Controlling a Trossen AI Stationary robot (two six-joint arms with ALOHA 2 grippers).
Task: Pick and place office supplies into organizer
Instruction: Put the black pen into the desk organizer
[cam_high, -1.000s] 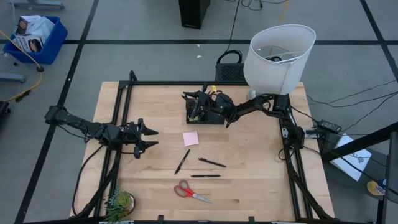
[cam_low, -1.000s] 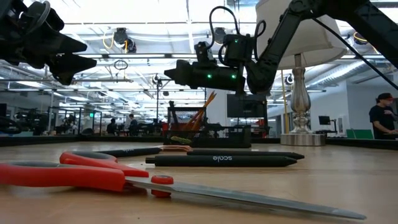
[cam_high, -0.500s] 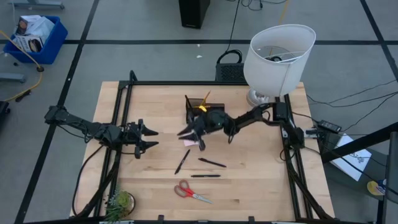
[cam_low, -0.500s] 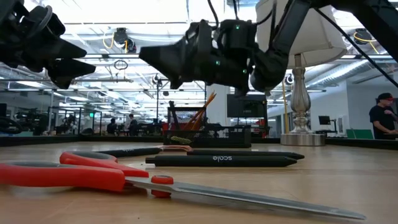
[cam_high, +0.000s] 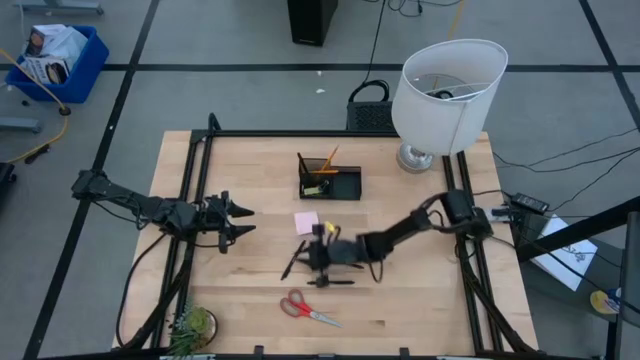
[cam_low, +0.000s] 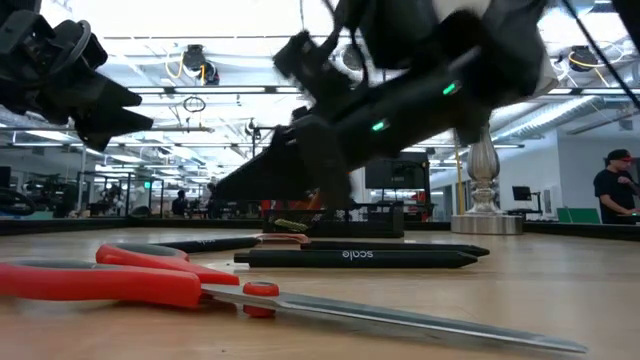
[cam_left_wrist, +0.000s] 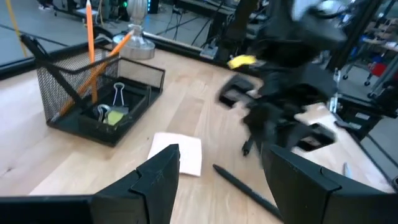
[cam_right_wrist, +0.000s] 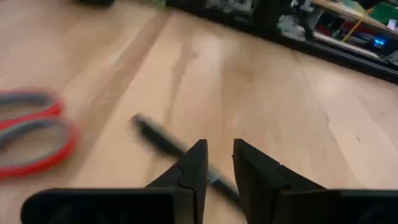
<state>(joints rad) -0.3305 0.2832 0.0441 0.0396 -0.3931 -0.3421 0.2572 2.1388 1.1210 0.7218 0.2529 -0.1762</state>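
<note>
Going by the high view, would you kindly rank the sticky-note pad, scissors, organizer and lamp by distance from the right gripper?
From the right gripper:
1. Sticky-note pad, just behind it.
2. Scissors, toward the front edge.
3. Organizer, farther back.
4. Lamp, back right corner.

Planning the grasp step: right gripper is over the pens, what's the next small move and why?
Probably lower the right gripper onto the black pen beneath it and close: its fingers stand slightly apart, empty, with the pen lying loose on the table.

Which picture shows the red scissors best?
The high view: the whole scissors lie in plain sight near the table's front edge, handles and blades both visible. The low view shows them huge but edge-on, so their shape is hard to read. The right wrist view catches only blurred red handles. The left wrist view misses them.
</note>
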